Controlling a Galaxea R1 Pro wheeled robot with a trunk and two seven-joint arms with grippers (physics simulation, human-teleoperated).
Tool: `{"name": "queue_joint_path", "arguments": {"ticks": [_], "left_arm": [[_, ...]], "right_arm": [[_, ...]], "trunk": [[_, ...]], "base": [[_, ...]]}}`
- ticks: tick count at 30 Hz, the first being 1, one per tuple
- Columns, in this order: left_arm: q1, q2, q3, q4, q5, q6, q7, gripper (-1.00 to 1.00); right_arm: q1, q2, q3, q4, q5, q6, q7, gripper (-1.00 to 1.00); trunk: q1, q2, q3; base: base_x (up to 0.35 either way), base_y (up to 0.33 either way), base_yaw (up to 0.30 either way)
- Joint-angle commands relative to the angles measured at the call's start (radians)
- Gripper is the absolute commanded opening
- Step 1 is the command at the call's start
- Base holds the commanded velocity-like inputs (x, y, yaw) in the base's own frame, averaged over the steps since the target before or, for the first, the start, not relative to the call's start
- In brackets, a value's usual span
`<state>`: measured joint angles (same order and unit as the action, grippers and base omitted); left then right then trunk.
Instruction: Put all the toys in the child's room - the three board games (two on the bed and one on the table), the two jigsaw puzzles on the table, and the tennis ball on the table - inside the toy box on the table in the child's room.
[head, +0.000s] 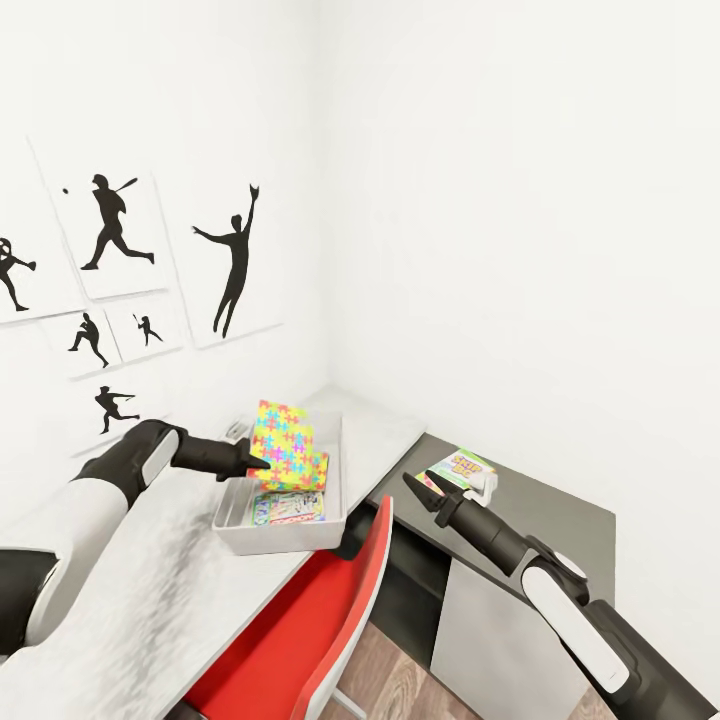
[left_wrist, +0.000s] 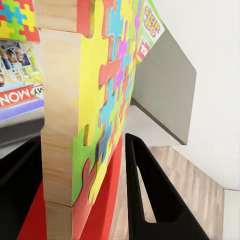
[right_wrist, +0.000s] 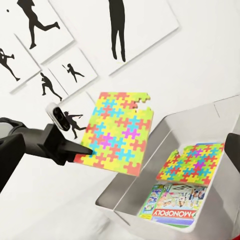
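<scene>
Nearest the robot, the red chair (head: 320, 620) is tucked under the pale counter (head: 150, 590), and both arms reach out over it. The left hand (head: 262, 462) is clamped on the lower edge of a jigsaw puzzle (head: 284, 444); the left wrist view shows the wooden edge of the sheet pinched between the two black fingers (left_wrist: 150, 200). The puzzle is held almost upright, tilted, above the near-left part of the toy box (head: 335, 470).

The step in hand appears to be dropping this puzzle into the box. To do it well, the hand should carry the sheet further over the middle of the tray and lower it until its free edge is below the rim. Tilting it flatter before letting go should keep it from tipping back over the wall onto the counter. A release from this height and angle risks the sheet sliding off the sloped side.

Inside the box, the second puzzle (right_wrist: 195, 162) already lies against the far wall, and a Monopoly board game (right_wrist: 172, 205) lies flat on the floor of the tray beneath it.

To the right, the right hand (head: 422, 488) hovers over the dark cabinet top (head: 540, 520); whether its fingers are spread or closed cannot be told. Just beyond it lies another board game (head: 460, 466), the yellow-green one, not yet put away.

Farther back, the athlete posters (head: 110, 235) hang on the white wall.
</scene>
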<state>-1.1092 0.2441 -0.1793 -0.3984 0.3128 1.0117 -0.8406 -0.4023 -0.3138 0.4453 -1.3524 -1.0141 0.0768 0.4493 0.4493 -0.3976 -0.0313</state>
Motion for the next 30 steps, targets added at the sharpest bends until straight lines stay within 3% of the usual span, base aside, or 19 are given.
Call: {"name": "queue_joint_path", "arguments": {"ticks": [1,8,15,23,30], "left_arm": [[-0.001,0.001,-0.006,0.000,0.006,0.005,0.000,-1.00],[-0.001,-0.008,-0.005,0.000,-0.005,0.001,0.004,-1.00],[-0.001,-0.048,-0.007,0.001,-0.006,-0.025,0.014,-1.00],[-0.001,-0.054,-0.005,0.001,-0.004,-0.066,0.042,-1.00],[-0.001,-0.049,-0.002,-0.002,-0.002,-0.061,0.035,-1.00]], "right_arm": [[-0.001,-0.001,0.001,0.000,-0.011,0.006,0.002,1.00],[-0.001,-0.001,0.001,-0.002,-0.007,0.006,0.003,1.00],[0.002,-0.008,0.001,-0.055,0.001,0.007,0.005,1.00],[0.105,-0.018,-0.009,-0.209,0.007,0.016,0.004,1.00],[0.119,-0.018,-0.020,-0.225,0.008,0.018,0.005,1.00]], "trunk": [[0.001,-0.002,-0.002],[0.001,-0.002,-0.002],[0.001,-0.002,-0.002],[0.001,-0.002,-0.002],[0.001,-0.002,-0.002]], "base": [[0.000,0.000,0.000],[0.000,0.000,0.000],[0.000,0.000,0.000],[0.000,0.000,0.000],[0.000,0.000,0.000]]}}
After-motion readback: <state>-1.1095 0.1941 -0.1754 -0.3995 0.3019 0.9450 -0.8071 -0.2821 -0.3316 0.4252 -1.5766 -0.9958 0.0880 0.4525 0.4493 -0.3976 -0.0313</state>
